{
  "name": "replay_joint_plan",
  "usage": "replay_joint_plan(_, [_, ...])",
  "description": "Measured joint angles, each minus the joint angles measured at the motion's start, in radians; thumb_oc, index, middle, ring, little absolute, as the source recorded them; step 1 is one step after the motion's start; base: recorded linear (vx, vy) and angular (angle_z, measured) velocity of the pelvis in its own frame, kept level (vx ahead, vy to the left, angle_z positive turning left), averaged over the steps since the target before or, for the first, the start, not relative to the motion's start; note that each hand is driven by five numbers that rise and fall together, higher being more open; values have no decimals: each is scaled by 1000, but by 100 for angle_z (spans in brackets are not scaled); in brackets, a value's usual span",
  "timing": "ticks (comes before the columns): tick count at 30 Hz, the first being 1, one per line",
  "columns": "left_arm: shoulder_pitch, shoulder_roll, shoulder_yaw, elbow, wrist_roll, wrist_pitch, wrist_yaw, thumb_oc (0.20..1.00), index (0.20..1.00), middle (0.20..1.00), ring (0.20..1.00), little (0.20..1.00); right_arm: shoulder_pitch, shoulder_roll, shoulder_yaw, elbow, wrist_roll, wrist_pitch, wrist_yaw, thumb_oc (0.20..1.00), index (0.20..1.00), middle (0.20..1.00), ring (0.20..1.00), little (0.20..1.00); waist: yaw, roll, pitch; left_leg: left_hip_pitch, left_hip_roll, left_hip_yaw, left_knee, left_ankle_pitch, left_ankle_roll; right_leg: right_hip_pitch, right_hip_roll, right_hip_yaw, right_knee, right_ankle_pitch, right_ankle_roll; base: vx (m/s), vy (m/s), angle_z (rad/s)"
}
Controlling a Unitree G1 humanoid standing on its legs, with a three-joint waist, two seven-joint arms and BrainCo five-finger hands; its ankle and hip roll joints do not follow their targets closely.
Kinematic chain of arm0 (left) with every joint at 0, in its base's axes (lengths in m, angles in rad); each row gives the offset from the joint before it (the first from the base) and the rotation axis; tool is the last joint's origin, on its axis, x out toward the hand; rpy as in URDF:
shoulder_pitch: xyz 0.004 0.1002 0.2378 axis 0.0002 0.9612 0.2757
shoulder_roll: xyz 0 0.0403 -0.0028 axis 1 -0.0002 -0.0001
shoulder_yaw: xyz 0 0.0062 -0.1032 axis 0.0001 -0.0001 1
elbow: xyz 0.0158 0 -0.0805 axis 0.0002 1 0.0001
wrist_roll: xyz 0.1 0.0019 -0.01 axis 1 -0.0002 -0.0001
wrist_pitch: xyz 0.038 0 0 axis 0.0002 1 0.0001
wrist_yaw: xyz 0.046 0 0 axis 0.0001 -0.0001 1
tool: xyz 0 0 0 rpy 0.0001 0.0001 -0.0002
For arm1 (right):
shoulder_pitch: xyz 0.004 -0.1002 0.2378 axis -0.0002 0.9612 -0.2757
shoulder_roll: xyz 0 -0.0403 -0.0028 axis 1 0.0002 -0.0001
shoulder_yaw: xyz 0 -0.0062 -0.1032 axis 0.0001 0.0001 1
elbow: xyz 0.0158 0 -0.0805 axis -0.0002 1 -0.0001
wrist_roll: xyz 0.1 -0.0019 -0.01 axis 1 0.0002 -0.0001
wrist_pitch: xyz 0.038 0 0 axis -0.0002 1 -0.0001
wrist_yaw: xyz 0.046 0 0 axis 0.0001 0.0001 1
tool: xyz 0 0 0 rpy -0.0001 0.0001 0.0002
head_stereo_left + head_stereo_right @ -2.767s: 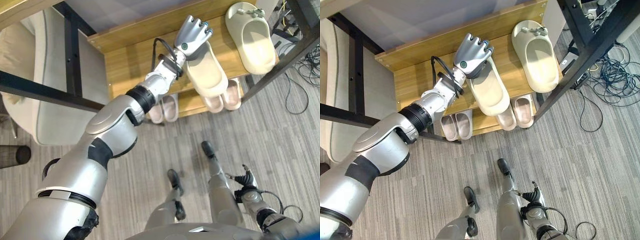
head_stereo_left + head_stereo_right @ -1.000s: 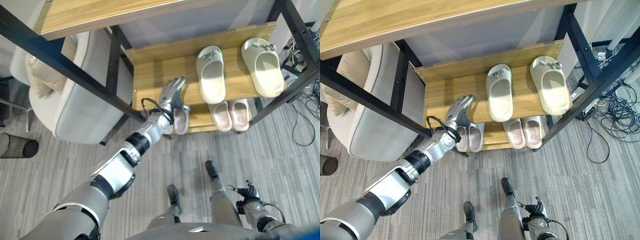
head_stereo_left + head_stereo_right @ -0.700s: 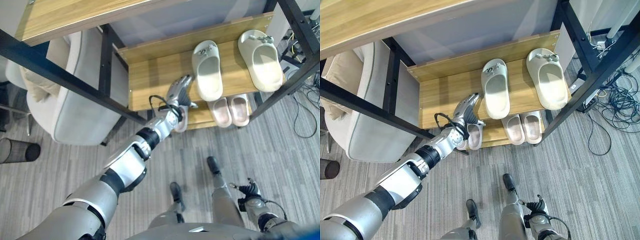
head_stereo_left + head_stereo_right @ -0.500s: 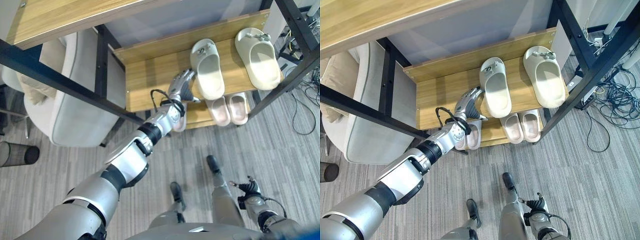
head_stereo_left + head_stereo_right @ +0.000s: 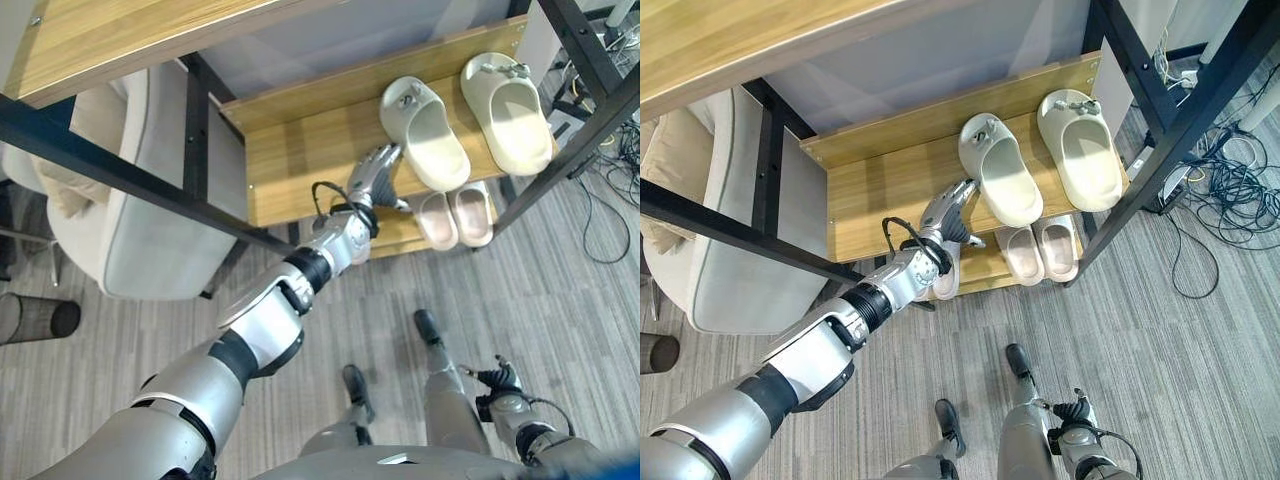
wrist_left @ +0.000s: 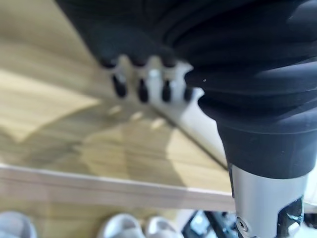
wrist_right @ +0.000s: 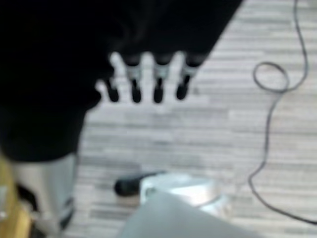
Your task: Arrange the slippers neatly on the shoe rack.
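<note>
Where shelves stack: two cream slippers (image 5: pixel 432 118), two pink pairs (image 5: pixel 454 215).

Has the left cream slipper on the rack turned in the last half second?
Yes. The left cream slipper has swung: its heel now angles toward the right cream slipper, whereas before their heels pointed apart on the shelf. The left hand sits beside its heel.

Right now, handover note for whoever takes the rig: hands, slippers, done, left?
Left hand: open, fingers straight, over the upper shelf of the shoe rack, just left of the skewed slipper; whether it touches is unclear.
Right hand: low by the floor, idle, holds nothing.
Slippers: two cream slippers on the upper shelf, the left one angled, the right slipper straight. Pink pair on the lower shelf.
Done: both cream slippers on the rack.
Left: straighten the skewed one beside its mate.
</note>
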State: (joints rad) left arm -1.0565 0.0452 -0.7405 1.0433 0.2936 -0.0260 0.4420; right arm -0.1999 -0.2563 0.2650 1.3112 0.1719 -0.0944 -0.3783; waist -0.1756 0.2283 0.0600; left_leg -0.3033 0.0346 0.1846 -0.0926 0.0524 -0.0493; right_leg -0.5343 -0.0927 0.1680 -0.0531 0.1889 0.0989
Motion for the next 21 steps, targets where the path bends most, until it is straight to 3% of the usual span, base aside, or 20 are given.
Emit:
replay_joint_plan(7, [-32,4,-5,13,0,0,-1,1000,1000,1000,1000,1000,0,-1,17,1,0,0,0,1000,1000,1000,1000,1000,-3,0,0,0,0,0,0,0,0,-1,1,1,1,0,0,0,0,0])
replay_joint_plan(11, [-113,59,21,152,0,14,-5,1000,1000,1000,1000,1000,-1,-3,21,1,0,0,1,1000,1000,1000,1000,1000,-8,2,-3,0,5,0,0,-1,-1,-1,6,1,1,0,0,0,0,0])
replay_joint_plan(21, [-115,81,85,198,-126,41,-24,1000,1000,1000,1000,1000,-3,0,40,0,-2,0,4,1000,1000,1000,1000,1000,-38,-9,-36,-26,3,7,0,-2,-1,-40,10,10,21,3,-4,7,-1,-2])
